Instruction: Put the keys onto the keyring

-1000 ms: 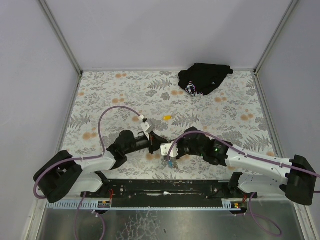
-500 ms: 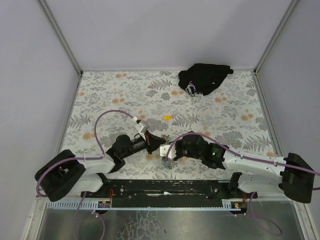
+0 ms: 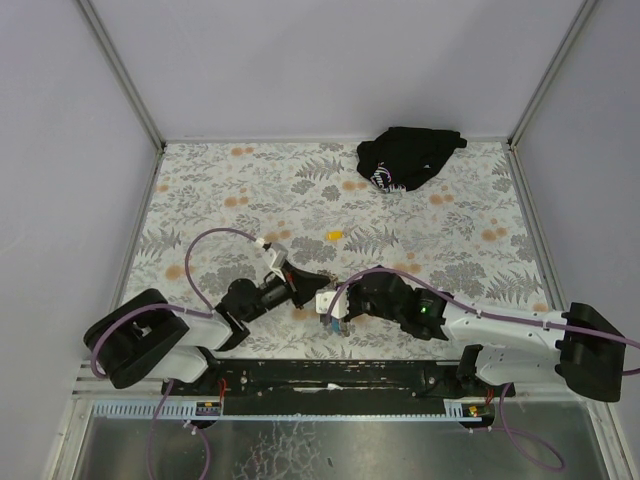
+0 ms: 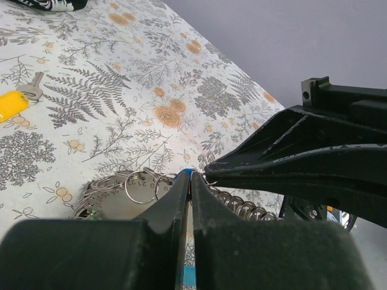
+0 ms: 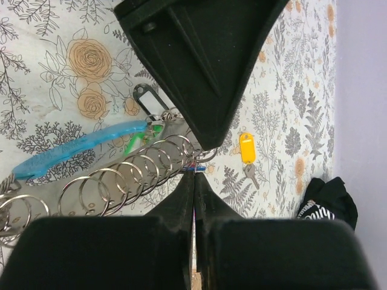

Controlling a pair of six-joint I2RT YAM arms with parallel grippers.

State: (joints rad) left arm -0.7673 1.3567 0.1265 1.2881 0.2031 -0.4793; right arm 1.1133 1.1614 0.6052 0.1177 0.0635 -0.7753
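My two grippers meet tip to tip near the table's front middle. My left gripper (image 3: 311,283) (image 4: 191,176) is shut, with the bright blue tag of the keys (image 4: 186,172) pinched at its tips. My right gripper (image 3: 327,301) (image 5: 195,176) is shut too, its tips at the same blue tag (image 5: 197,168) and against a thin ring of the keyring (image 5: 208,156). A row of linked metal rings (image 5: 121,175) (image 4: 245,209) runs from there to the light-blue lanyard strap (image 5: 78,148), its green tag (image 5: 138,140) and a black tag (image 5: 145,96). Which ring the right fingers grip is hidden.
A separate key with a yellow tag (image 3: 335,235) (image 5: 246,148) (image 4: 12,104) lies on the floral table beyond the grippers. A black cloth bundle (image 3: 408,157) (image 5: 326,202) sits at the back right. Grey walls stand on three sides.
My left arm has turned its gripper a little, its wrist moving left. Both grippers have stayed shut and tip to tip at about the same spot.
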